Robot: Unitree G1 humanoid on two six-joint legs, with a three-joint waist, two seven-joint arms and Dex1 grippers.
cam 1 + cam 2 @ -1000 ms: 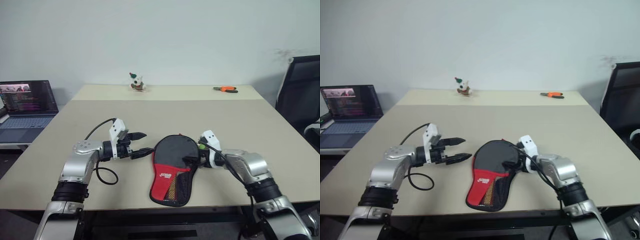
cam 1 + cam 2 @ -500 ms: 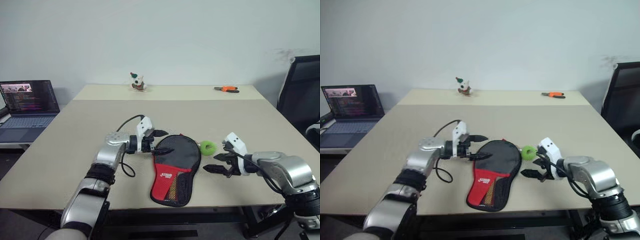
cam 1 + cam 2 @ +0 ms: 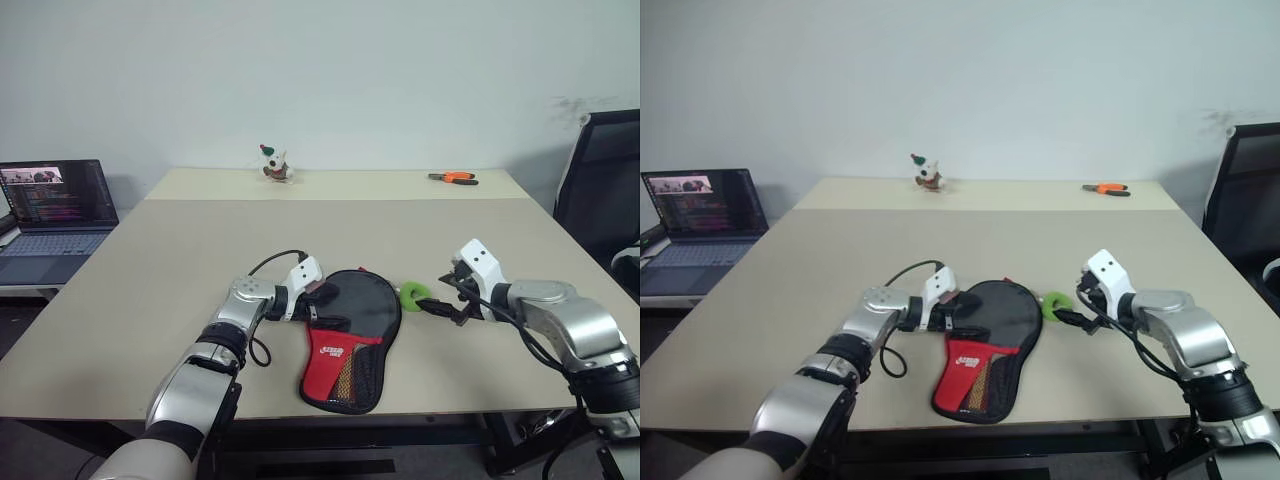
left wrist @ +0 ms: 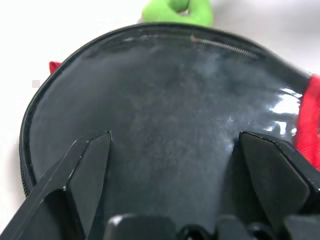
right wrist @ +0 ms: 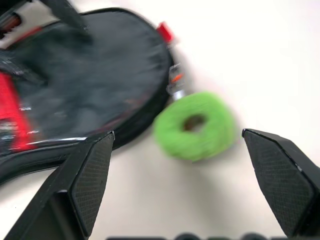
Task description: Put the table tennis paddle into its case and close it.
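Fingers wide apart on the left gripper, set at the left rim of the case where the round black head bulges; holding nothing. From the left wrist view, both black fingers over the glossy black fabric, low above it or perhaps resting on it; cannot tell which. Spread just as wide on the right gripper, empty too, pointing toward the case from the right, just beside a green ring that lies against the zip edge.

Lies flat near the front edge of the desk, about midway along it, head toward the back edge, red panel and mesh pocket toward the front. Cannot tell whether the table tennis paddle already sits under the black top; no wooden handle to be made out.

Judged soft and light: likely to buckle and slide on the smooth desk if pushed from one side only. Best pinned at the stiffer head with one gripper while the other works the zip. Looks a small, fiddly target, that puller by the ring; easy to slip off.

Well apart, along the back edge: a small toy figure and orange pliers.
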